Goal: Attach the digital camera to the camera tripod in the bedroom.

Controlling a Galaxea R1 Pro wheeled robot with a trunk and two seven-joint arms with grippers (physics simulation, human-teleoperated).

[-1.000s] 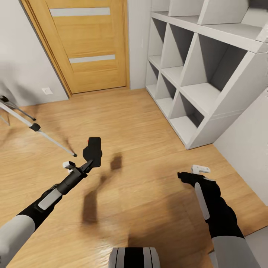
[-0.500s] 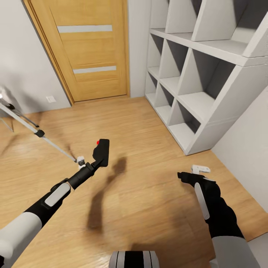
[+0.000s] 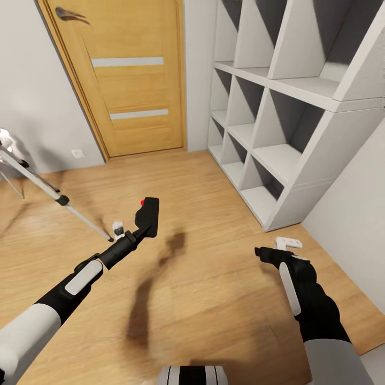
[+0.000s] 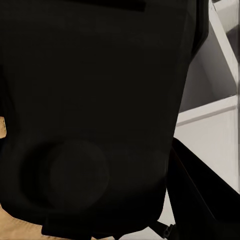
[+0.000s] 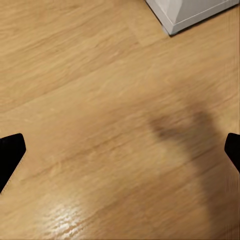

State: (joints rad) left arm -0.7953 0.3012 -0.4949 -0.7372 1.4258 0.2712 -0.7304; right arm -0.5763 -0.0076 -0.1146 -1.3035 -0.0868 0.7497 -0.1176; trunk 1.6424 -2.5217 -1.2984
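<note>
The wood floor (image 3: 214, 267) and the white cube shelves (image 3: 278, 123) take up most of the bedroom seen from the head camera, with the wooden door (image 3: 128, 80) straight ahead. The camera tripod (image 3: 59, 199) stands at the far left edge: 1 of its silver-white legs slants down to a black foot near the left arm, and its head lies partly outside the picture. That is the main risk. The mount cannot be fully seen, so moving the camera toward it without turning the view could knock the leg and tip the tripod, or miss the mount.

The left hand (image 3: 140, 231) is pinching the digital camera (image 3: 146, 216) from below and holds it above the floor, just beside the tripod foot, red dot on top. The grip looks narrow and low on the body, so a quick swing might let the camera twist or slip.

The left wrist view adds the camera's black body (image 4: 95, 115) pressed close against the lens, and a strip of shelving (image 4: 210, 110). The right wrist view shows the right hand's (image 5: 120, 152) 2 fingertips (image 5: 10, 155) spread wide over bare floor, holding nothing; from the head camera, the right hand (image 3: 267, 252) hangs well apart from the camera.
</note>
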